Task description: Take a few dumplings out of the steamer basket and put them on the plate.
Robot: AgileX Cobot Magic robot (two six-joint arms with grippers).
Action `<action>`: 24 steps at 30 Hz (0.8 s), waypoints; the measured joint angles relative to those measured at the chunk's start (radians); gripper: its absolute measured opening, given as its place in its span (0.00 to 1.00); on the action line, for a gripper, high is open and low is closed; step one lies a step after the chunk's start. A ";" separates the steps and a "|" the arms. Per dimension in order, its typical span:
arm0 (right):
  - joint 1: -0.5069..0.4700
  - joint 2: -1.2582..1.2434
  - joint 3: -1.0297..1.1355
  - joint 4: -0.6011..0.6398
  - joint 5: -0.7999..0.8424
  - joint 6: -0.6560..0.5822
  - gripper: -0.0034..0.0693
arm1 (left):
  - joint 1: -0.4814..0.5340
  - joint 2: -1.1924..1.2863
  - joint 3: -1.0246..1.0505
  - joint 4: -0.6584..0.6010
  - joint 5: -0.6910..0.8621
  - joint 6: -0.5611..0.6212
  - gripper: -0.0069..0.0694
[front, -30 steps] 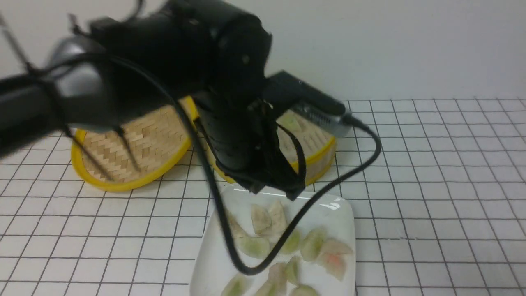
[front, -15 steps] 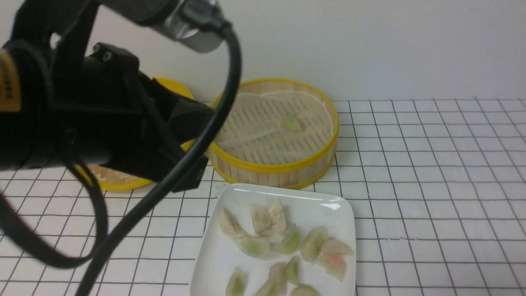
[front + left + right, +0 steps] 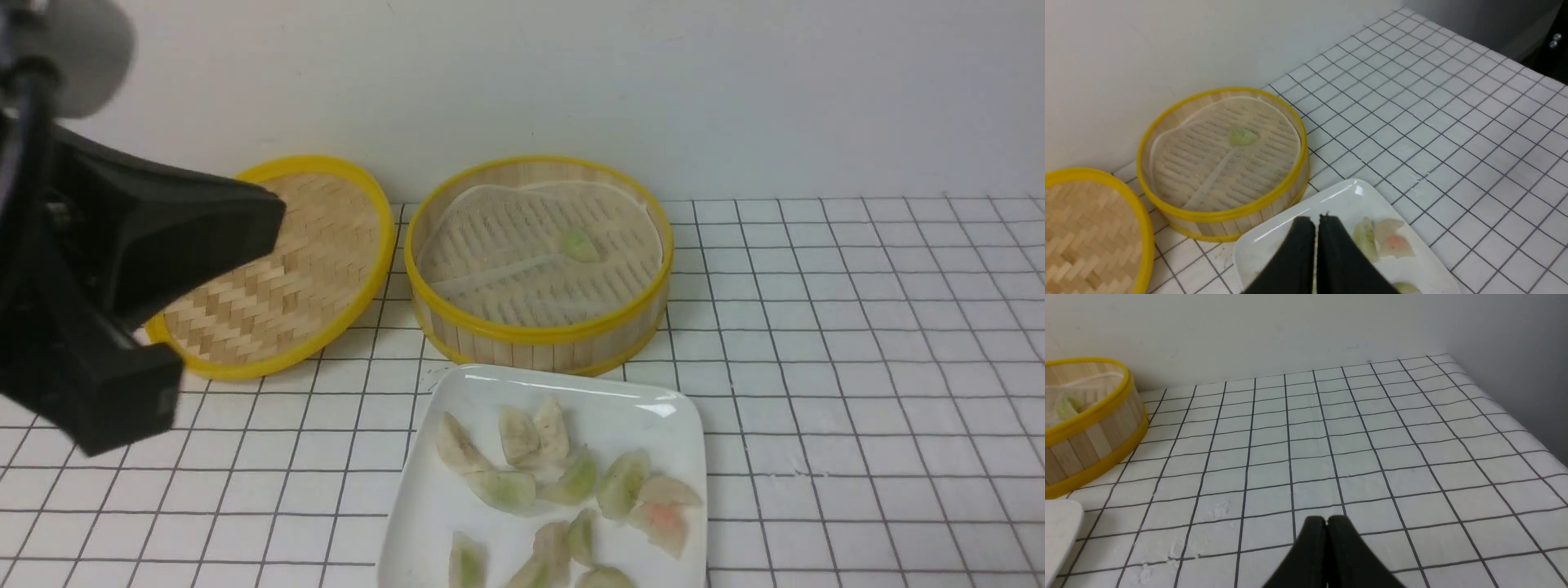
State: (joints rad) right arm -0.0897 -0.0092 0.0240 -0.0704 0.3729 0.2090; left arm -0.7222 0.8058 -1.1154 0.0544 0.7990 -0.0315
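Left gripper [image 3: 1315, 220]: clenched, tips together, nothing seen between them. Its arm [image 3: 106, 245] fills the left side of the front view, dark and close to the camera, hiding part of the lid's rim. Right gripper [image 3: 1327, 520]: clenched as well, tips together, nothing seen between them; pointed out over the tabletop [image 3: 1290, 465]. Right arm out of the front view.

Basket [image 3: 539, 331]: upright on the tabletop, beyond the plate. Yellow rims, pale liner over slatted floor. Contents: one green-tinted dumpling [image 3: 580, 245], lying on the liner right of centre in the front view. A pale crease or fold runs across the liner from near the dumpling toward the left rim.

Plate [image 3: 424, 531]: white, square, rounded corners, on the near side of the basket; near edge cut off by the front view. Bears the other dumplings [image 3: 504, 490], roughly a dozen, lying flat or on their sides. Several touch or overlap. Most whitish or green-tinted; one [image 3: 663, 523] at the right side pinkish inside, against a pale neighbour [image 3: 668, 492].

Lid [image 3: 273, 278]: woven, yellow-rimmed, left of the basket. Wall [image 3: 775, 98] behind, plain and pale. Tabletop surface: white with dark grid lines.
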 joint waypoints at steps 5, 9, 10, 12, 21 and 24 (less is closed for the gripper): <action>0.000 0.000 0.000 0.000 0.000 0.000 0.03 | 0.007 -0.104 0.077 0.103 -0.018 -0.044 0.08; 0.000 0.000 0.000 0.000 0.000 0.000 0.03 | 0.113 -0.262 0.250 0.075 -0.099 -0.049 0.08; 0.000 0.000 0.000 0.000 0.000 0.000 0.03 | 0.161 -0.310 0.309 0.063 -0.120 -0.047 0.08; 0.000 0.000 0.000 0.000 0.000 0.000 0.03 | 0.246 -0.387 0.414 0.035 -0.168 -0.029 0.08; 0.000 0.000 0.000 0.000 0.000 0.000 0.03 | 0.644 -0.747 1.019 -0.104 -0.422 0.094 0.08; 0.000 0.000 0.000 0.000 0.000 0.000 0.03 | 0.694 -0.807 1.117 -0.115 -0.449 0.095 0.08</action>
State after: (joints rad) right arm -0.0897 -0.0092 0.0240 -0.0704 0.3729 0.2090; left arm -0.0281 -0.0009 0.0017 -0.0601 0.3496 0.0638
